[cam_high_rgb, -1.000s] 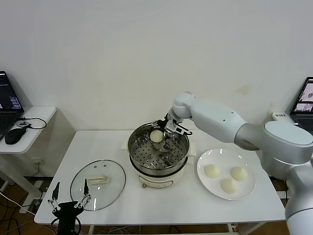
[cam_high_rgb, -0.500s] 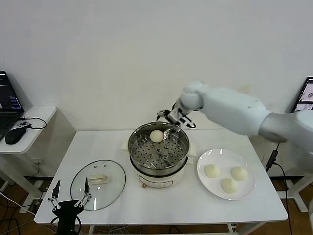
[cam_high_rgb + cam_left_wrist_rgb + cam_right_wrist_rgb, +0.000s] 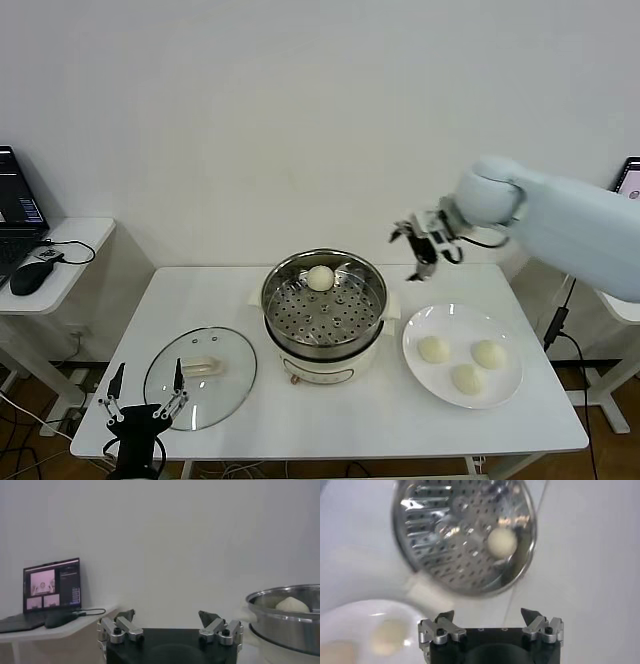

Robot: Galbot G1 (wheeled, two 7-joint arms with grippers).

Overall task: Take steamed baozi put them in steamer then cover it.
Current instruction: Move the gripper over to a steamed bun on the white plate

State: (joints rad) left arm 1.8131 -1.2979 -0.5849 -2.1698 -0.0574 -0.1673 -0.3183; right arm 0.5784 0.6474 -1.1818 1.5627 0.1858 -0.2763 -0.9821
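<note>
The steel steamer (image 3: 323, 312) stands at the table's middle on its cream base. One baozi (image 3: 320, 278) lies on the perforated tray at the back; it also shows in the right wrist view (image 3: 501, 541) and the left wrist view (image 3: 291, 604). Three baozi (image 3: 433, 349) (image 3: 488, 354) (image 3: 466, 379) lie on the white plate (image 3: 505, 388) to the right. The glass cover (image 3: 200, 377) lies flat at the front left. My right gripper (image 3: 418, 247) is open and empty, in the air between steamer and plate. My left gripper (image 3: 142, 400) is open and empty, up in the air at the table's front left edge beside the cover.
A side table (image 3: 60, 250) with a laptop and mouse stands to the left. Another laptop screen (image 3: 625, 205) shows at the far right. The white wall is close behind the table.
My right gripper has left the baozi on the steamer tray, risen out of the pot and swung right toward the plate. The left arm has not moved.
</note>
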